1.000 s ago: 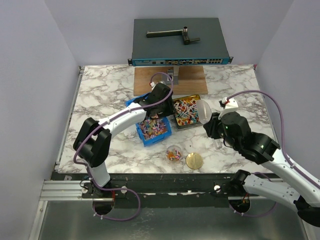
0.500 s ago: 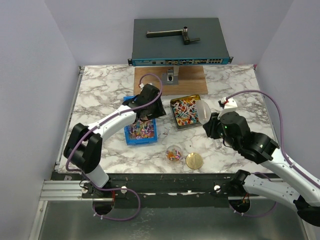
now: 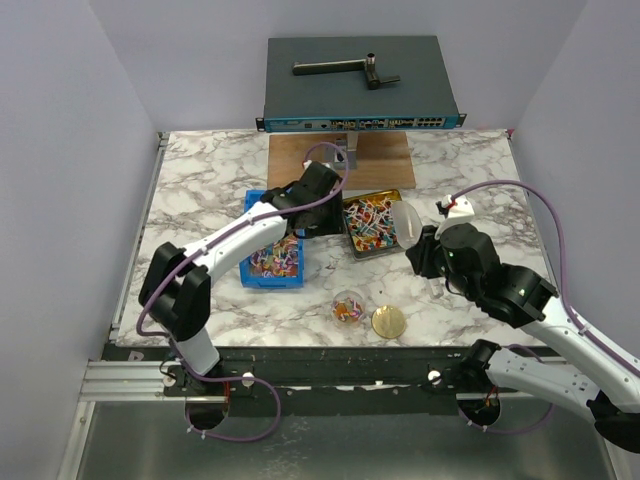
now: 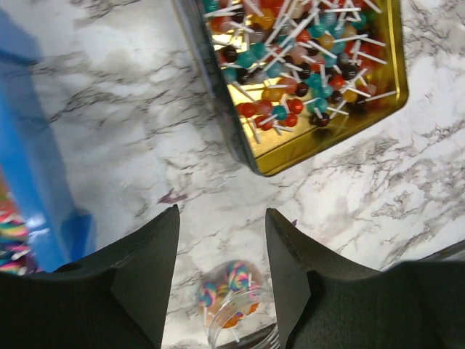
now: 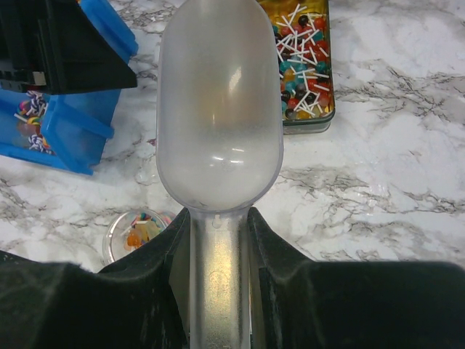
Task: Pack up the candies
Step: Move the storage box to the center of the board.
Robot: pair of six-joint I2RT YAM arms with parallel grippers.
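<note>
The candies are tiny lollipops with white sticks in a gold tin (image 3: 370,225), colourful swirl ones in a blue bin (image 3: 270,257), and a few in a small clear jar (image 3: 347,307). My left gripper (image 3: 320,225) is open and empty, over the marble between bin and tin. In the left wrist view, its jaws (image 4: 221,214) frame the jar (image 4: 232,298), with the tin (image 4: 349,123) upper right. My right gripper (image 3: 418,242) is shut on the handle of a clear plastic scoop (image 3: 405,218). The scoop (image 5: 218,109) is empty, held beside the tin (image 5: 305,65).
A round gold lid (image 3: 388,321) lies right of the jar near the front edge. A wooden board (image 3: 340,160) and a grey network switch (image 3: 360,85) stand at the back. In the right wrist view the blue bin (image 5: 65,123) and jar (image 5: 138,229) sit left of the scoop.
The blue bin has slid left, away from the tin, and straightened. My left gripper moved left with it, then back right toward the tin. The right arm and scoop have not moved.
</note>
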